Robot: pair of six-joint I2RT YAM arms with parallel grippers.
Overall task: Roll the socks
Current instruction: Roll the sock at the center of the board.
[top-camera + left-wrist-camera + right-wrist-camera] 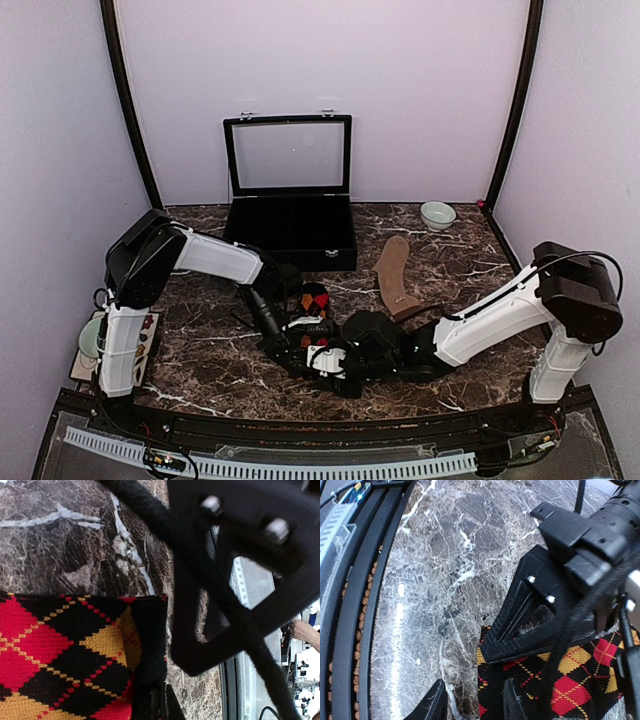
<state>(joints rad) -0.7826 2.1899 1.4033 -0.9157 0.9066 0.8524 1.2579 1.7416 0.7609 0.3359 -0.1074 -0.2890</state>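
Argyle sock (316,300) flat on worktop (200,370), unrolled, pinched by closed left hand (322,345). Right hand (472,705) part-open over its edge, grip unclear. Tan sock (394,275) untouched.

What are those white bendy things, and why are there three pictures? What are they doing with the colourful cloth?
The white bendy things are two robot arms. One picture looks down from above; the other two come from little cameras on each arm's wrist, so they look very close up.

On the dark marble table lie a tan sock, an open black case and a small bowl.

The colourful cloth is an argyle sock, black with red and yellow diamonds. The left gripper has its jaws shut, apparently pinching the sock's edge. The right gripper has its jaws partly apart at that same edge; whether it grips the cloth I cannot tell. They meet at the front of the table.
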